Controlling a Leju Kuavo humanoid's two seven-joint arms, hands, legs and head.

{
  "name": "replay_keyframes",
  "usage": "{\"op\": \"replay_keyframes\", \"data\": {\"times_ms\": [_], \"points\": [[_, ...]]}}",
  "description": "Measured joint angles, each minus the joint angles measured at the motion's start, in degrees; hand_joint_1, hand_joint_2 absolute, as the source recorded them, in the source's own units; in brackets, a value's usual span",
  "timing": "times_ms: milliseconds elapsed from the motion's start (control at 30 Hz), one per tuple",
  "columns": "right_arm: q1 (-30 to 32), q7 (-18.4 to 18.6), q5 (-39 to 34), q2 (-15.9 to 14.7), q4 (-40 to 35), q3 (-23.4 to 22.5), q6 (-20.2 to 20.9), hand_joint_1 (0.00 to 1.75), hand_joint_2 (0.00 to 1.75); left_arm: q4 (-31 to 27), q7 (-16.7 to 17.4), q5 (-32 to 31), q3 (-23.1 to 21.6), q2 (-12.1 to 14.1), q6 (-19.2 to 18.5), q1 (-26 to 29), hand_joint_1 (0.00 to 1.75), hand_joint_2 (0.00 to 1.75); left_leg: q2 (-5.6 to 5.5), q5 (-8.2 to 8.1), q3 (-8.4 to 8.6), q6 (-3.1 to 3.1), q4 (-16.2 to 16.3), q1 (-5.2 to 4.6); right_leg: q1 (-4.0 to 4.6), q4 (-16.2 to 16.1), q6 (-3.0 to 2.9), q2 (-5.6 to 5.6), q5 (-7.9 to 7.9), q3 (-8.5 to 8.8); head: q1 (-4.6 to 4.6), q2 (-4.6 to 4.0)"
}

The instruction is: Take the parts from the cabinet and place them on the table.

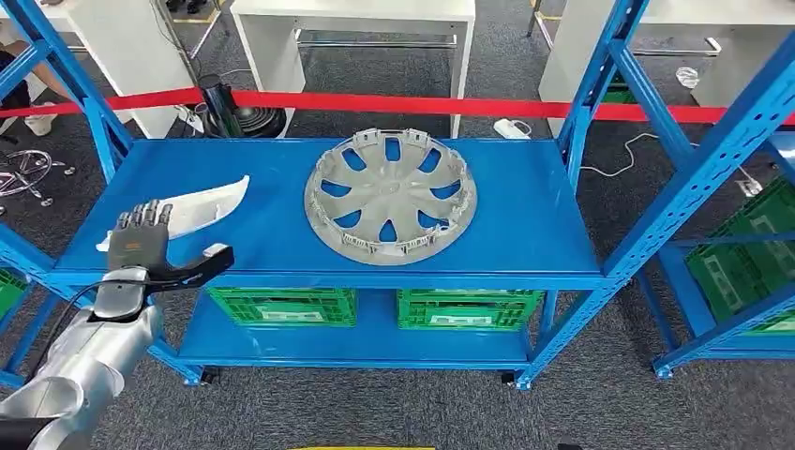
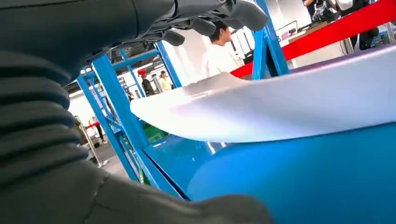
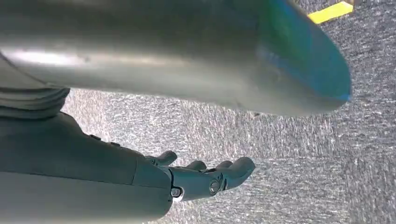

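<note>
Shelf rack (image 1: 281,253): blue steel, two levels, blue uprights at both ends. Upper shelf holds two parts.

Item 1, wheel cover (image 1: 391,195): grey plastic hubcap, round, lying flat near the middle of the upper shelf, clips along its rim pointing up.

Item 2, white trim panel (image 1: 202,208): curved, tapering plastic piece, lying at the left end of the upper shelf, well apart from the wheel cover. In the left wrist view the panel (image 2: 280,107) arches just above the blue shelf surface.

Left hand (image 1: 142,242): reaching in over the shelf's front left edge, fingers extended and spread over the near end of the trim panel, thumb stuck out sideways to the right. It grips nothing (whether the fingertips touch the panel cannot be told).

Right hand (image 3: 205,179): hanging over grey carpet, fingers loosely extended, holding nothing.

Lower shelf: two green crates (image 1: 281,306), side by side.

Surroundings: red barrier tape (image 1: 422,103) stretched behind the rack; white tables (image 1: 356,28) beyond it; a second blue rack (image 1: 741,187) at right with a green crate.
</note>
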Motion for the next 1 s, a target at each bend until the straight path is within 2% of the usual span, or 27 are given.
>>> {"op": "replay_keyframes", "data": {"times_ms": [167,367,567,733,1000], "points": [[0.04,0.33,-0.35,0.20,0.09,0.00,-0.15,0.00,0.00,0.00,-0.22,0.00,-0.53,-0.11,1.03,0.17,0.00,1.75,0.00,0.00,0.01,0.00,0.00,0.00,-0.01,0.00,0.00,0.00,0.00,0.01,-0.02,-0.02],[0.14,0.22,-0.35,0.44,0.11,0.00,-1.00,0.00,0.00,0.07,0.26,-0.02,-3.32,-0.68,9.26,0.40,0.00,1.75,0.00,0.00,0.02,0.00,0.00,0.00,-0.01,-0.01,0.00,-0.01,0.00,0.02,0.00,-0.02],[0.62,0.68,0.26,0.98,0.17,0.00,-1.33,0.00,0.00,0.26,0.96,0.37,-5.72,-0.81,13.33,0.97,0.00,1.75,-0.01,0.00,0.02,0.00,0.00,0.00,-0.01,-0.01,0.00,-0.01,0.00,0.02,-0.02,-0.02],[0.97,1.27,0.33,1.25,0.17,0.00,-1.84,0.00,0.00,0.61,-0.22,0.24,-6.60,-0.85,13.55,1.02,0.00,1.75,0.01,0.00,0.02,0.00,0.00,0.02,-0.02,-0.01,0.00,0.00,0.00,0.01,-0.02,-0.02],[1.17,0.98,0.35,1.27,0.17,0.00,-2.14,0.00,0.00,1.12,-0.33,0.07,-7.41,-1.86,10.84,0.31,0.00,1.75,0.01,0.00,0.02,0.00,0.00,0.01,-0.02,-0.01,0.00,0.00,0.00,0.01,0.00,0.00]]}}
